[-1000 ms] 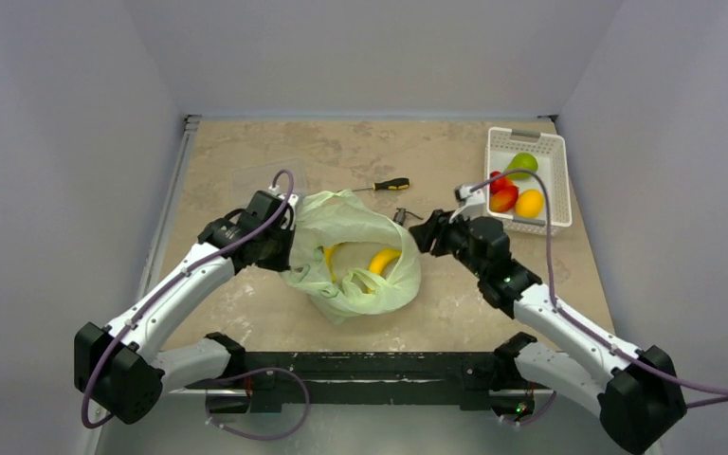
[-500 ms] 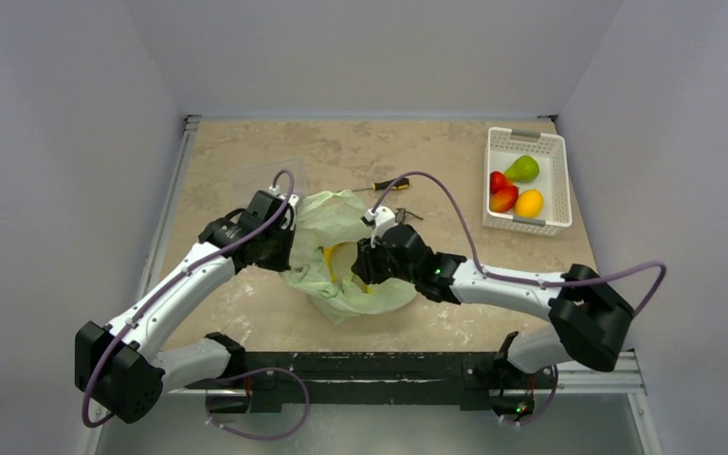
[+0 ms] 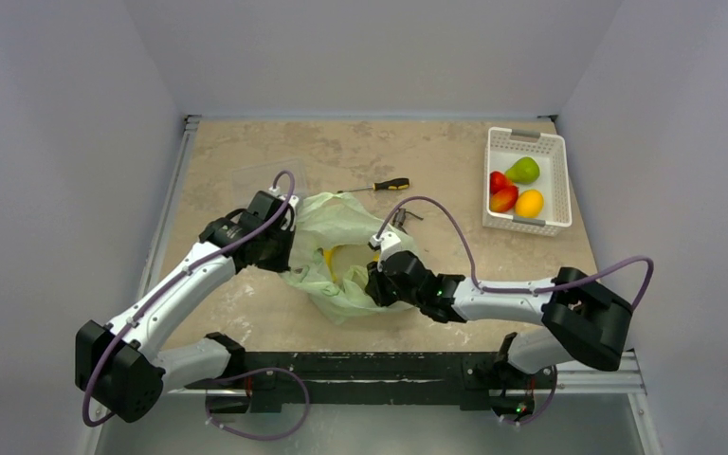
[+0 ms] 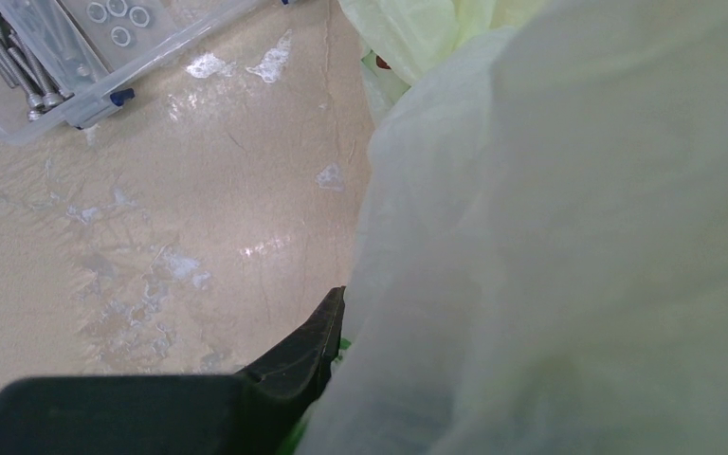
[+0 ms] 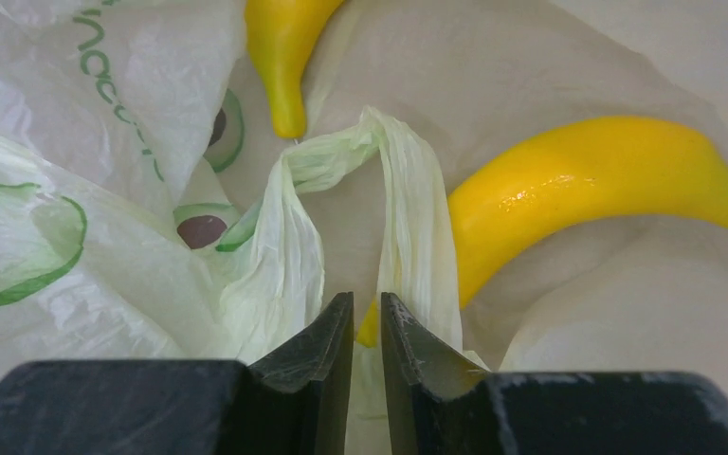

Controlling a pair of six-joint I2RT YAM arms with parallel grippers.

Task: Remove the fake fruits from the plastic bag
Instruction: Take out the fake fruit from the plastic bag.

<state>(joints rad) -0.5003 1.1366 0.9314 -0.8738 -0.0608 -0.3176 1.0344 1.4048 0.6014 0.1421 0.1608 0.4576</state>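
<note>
The right gripper [image 5: 367,301] is down in the mouth of the plastic bag [image 3: 334,289]. Its 2 jaws are drawn narrow, only a slit between them, not yet closed on anything, with a twisted strand of the bag's loop handle just ahead of the fingertips. Ahead and to the right of the jaws lies a glossy yellow banana [image 5: 588,180], its near tip almost touching them. A second banana [image 5: 284,47] lies further ahead and slightly left, with its end pointing back toward the tool (both rest on pale film inside the bag). Left of the jaws the film is crumpled, with green and dark red print. The left gripper [image 3: 282,242] is across the bag from the right one, closed on the film at the rim. Its own camera shows only 1 dark finger [image 4: 303,351], with bag draped over everything to its right, bare table [image 4: 152,209] to its left and a clear box of bolts [image 4: 57,57] ahead. Well behind the right gripper stands a white basket [image 3: 556,180] holding a green pear [image 3: 525,170], red fruits [image 3: 502,197] and an orange-yellow one [image 3: 529,203]. A screwdriver [image 3: 379,186] lies off to its side, just past the bag.
</note>
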